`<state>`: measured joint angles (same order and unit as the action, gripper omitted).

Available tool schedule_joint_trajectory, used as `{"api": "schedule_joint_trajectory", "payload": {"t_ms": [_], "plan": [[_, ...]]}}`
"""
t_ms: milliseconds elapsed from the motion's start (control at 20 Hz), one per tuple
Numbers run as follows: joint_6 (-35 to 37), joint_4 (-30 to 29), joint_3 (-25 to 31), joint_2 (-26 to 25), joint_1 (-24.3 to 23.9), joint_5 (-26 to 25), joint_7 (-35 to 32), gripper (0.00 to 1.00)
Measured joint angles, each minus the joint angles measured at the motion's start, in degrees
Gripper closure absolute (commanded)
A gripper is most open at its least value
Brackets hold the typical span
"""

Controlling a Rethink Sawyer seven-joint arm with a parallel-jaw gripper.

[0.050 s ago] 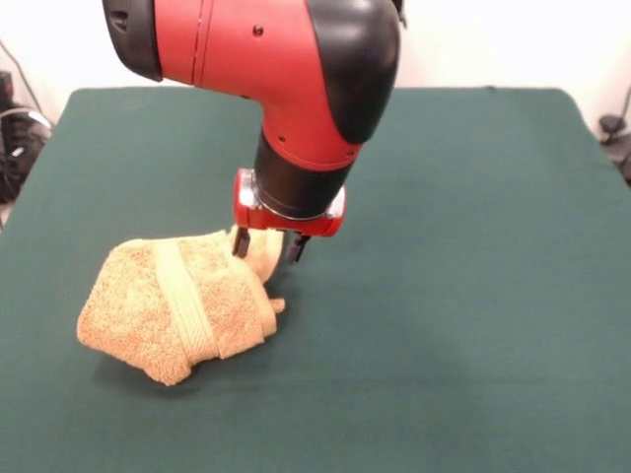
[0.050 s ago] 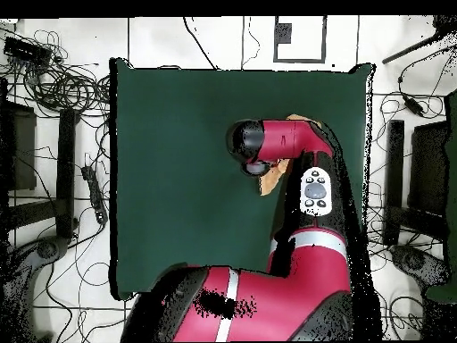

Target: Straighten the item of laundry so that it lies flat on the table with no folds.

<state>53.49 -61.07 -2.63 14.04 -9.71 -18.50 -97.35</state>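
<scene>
Even, soft lighting; faint shadow under towel (image 1: 175, 307) on table (image 1: 473, 296); no glare.

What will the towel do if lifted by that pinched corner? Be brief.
The towel will probably droop limply: it already lies bunched in soft folds. Its looped terry likely grips rather than slips at the end effector. It will hardly roll or tip, slumped low on the table.

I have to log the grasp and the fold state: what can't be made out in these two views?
- Front view: the gripper tips are at the towel; whether they pinch cloth cannot be told.
- Front view: the towel's underside folds are hidden by its own bunched top.
- Overhead view: the arm covers nearly all the towel and the gripper.
</scene>
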Motion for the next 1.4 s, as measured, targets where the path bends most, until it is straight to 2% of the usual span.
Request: {"api": "schedule_joint_trajectory", "payload": {"t_ms": [150,1200,1250,1400], "plan": [[-0.3,0.2,0.0,-0.1,-0.1,-1.3,0.0,0.00],[-6.7,-0.4,-0.4,-0.6,-0.2,-1.4,0.0,0.00],[-6.7,-0.4,-0.4,-0.6,-0.2,-1.5,0.0,1.00],[-6.7,-0.4,-0.6,-0.6,-0.3,-1.5,0.0,1.00]]}}
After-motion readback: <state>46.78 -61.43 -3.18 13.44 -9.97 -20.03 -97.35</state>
